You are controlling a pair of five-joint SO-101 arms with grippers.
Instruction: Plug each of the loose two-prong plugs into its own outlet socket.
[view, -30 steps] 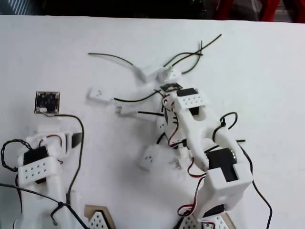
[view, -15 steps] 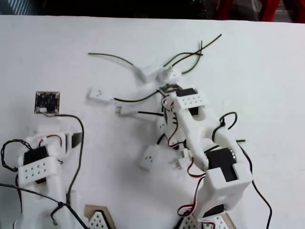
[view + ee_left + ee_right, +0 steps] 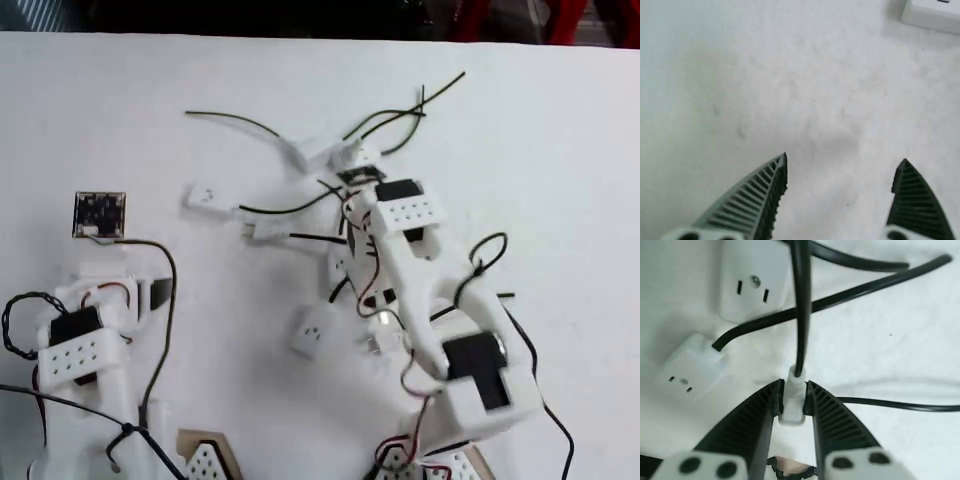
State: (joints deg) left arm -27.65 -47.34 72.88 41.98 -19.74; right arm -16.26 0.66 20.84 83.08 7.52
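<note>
One snag on the cords beside the outlet socket away from wrenching the plug out of the right gripper's tight pinch, with left gripper spread wide.

1. We see the white worktop as matt and faintly mottled, with no shine.
2. The left hand has dark grey plastic fingers, matt, with fine ridges on their inner faces.
3. On the right hand we find ridged black plastic too, pressed against the small white plastic two-prong plug, which looks smooth.
4. The thin black cable has a smooth, slightly glossy sheath.
5. The square white plastic outlet socket is smooth with a soft sheen.
</note>
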